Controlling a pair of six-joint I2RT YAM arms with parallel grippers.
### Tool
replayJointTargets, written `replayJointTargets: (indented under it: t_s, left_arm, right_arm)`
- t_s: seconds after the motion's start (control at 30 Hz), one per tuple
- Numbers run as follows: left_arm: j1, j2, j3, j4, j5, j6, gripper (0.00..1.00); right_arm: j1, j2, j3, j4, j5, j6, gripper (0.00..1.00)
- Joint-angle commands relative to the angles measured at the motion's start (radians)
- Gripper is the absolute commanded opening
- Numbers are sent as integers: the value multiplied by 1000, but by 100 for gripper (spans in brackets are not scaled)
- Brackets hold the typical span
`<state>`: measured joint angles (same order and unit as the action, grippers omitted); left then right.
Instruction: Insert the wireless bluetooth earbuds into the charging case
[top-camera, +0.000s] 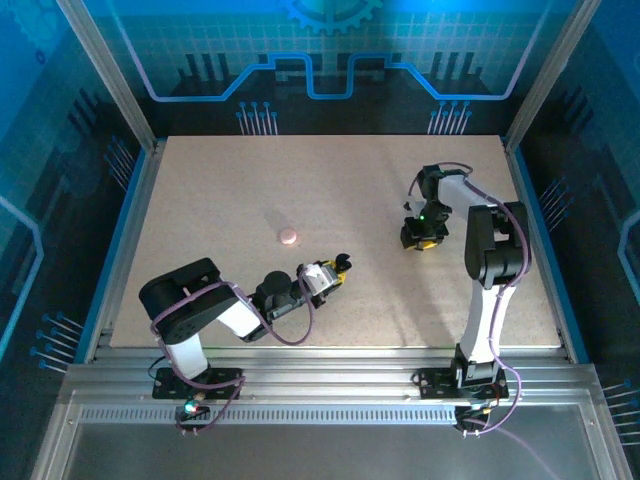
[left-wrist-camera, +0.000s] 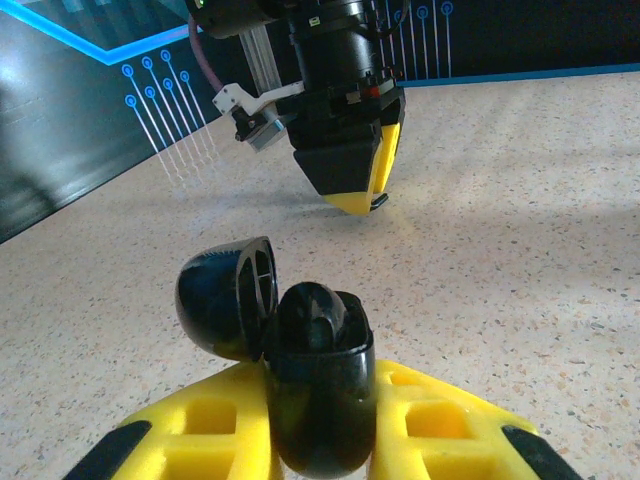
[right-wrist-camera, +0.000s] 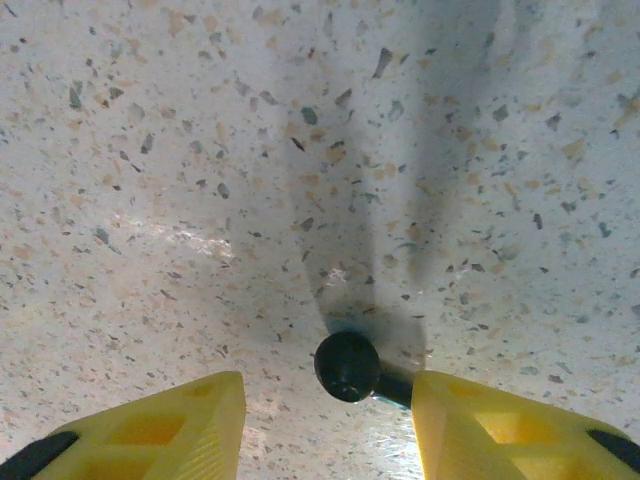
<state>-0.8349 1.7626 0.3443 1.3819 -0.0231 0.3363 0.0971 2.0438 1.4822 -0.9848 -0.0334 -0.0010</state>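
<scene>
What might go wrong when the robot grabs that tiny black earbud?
The black earbud lies off-centre between the open right fingers, nearer one side, so it may roll or pop away when squeezed. The charging case, pinched in the left fingers with its lid open, has a small opening, so the earbud might miss and drop onto the table.

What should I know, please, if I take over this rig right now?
Left pincer: shut on the black charging case, lid open.
Right pincer: open, low over the table, straddling a black earbud.
Pink round object: mid-table, apart from both arms.
Done: case held open.
Left: grasp the earbud, seat it in the case.
</scene>
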Motion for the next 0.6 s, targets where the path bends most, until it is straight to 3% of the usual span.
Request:
replayJointTargets:
  t_s: [0.0, 0.57]
  left_arm:
    - [6, -1, 7, 21, -2, -2, 12]
    - [7, -2, 13, 21, 0, 4, 12]
  right_arm:
    - [0, -28, 4, -31, 30, -10, 48]
    - [133, 82, 147, -163, 273, -237, 47]
